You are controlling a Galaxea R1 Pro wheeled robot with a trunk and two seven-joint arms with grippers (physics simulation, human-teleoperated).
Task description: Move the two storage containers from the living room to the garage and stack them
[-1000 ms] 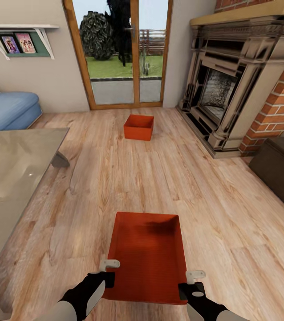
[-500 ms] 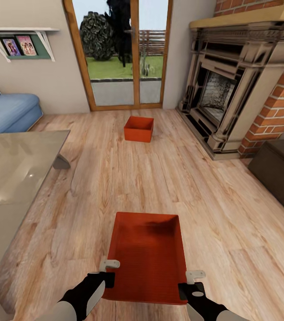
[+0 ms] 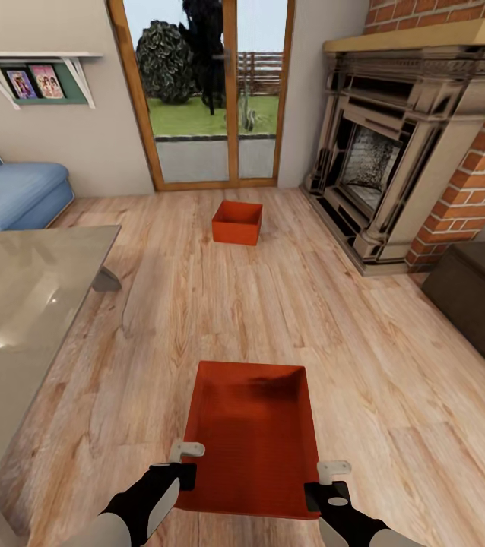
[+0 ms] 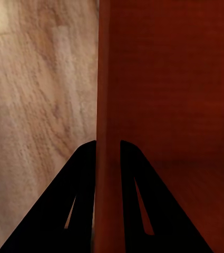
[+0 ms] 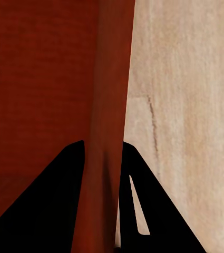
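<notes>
Orange-red container (image 3: 252, 433) lengthwise toward glass doors (image 3: 210, 91), open-top up.

Black left gripper (image 3: 185, 465), seemingly pale-tipped, 2 white-grey forearms

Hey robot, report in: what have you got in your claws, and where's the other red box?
Left tool and right tool each clamp a side wall of the near container. Second container on the planks by the glass doors. Path between looks clear.
</notes>
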